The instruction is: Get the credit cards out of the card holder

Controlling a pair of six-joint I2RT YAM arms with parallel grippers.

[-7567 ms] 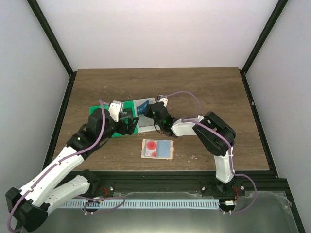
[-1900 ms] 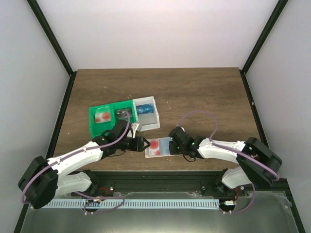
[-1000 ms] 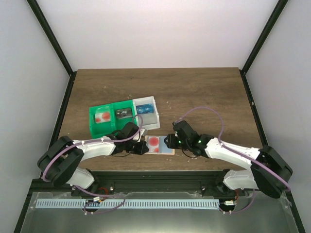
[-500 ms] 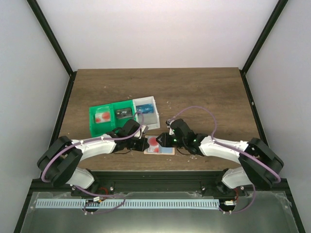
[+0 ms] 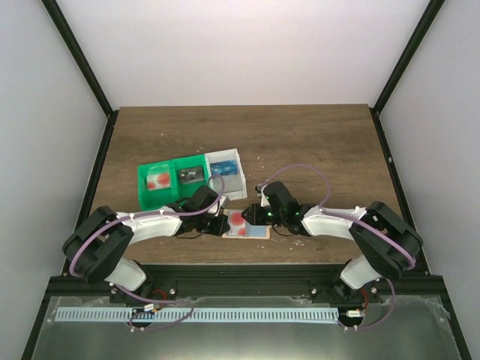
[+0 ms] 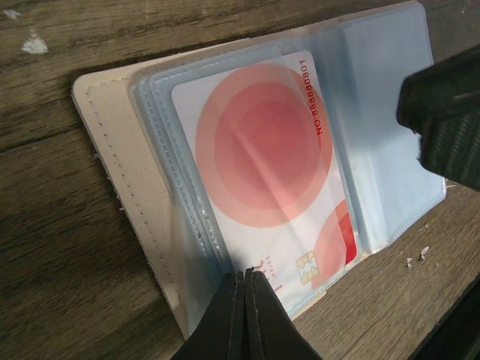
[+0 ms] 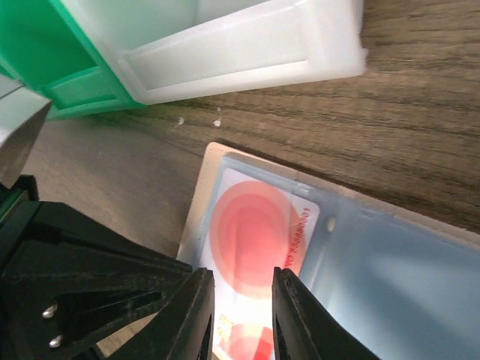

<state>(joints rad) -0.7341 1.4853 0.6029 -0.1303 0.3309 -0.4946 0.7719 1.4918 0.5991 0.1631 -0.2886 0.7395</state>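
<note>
Tan stitched card holder (image 6: pixel 105 127) open on table (image 5: pixel 300 142); pale red-circle card (image 6: pixel 262 150) in its clear sleeve. Left gripper (image 6: pixel 245 300) closed, tips at card edge. Right gripper (image 7: pixel 241 281) slightly parted, seemingly empty. Blue card (image 5: pixel 222 169) in white box (image 5: pixel 241 180)

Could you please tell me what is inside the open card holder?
A pale card with red circles is tucked into one half of the card holder; anything beneath that card is hidden.

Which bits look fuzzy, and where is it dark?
Left wrist view: the red-circle card is sharp; shadow darkens the card holder near the left gripper. Right wrist view: the fingers of the right gripper are fuzzy.
</note>
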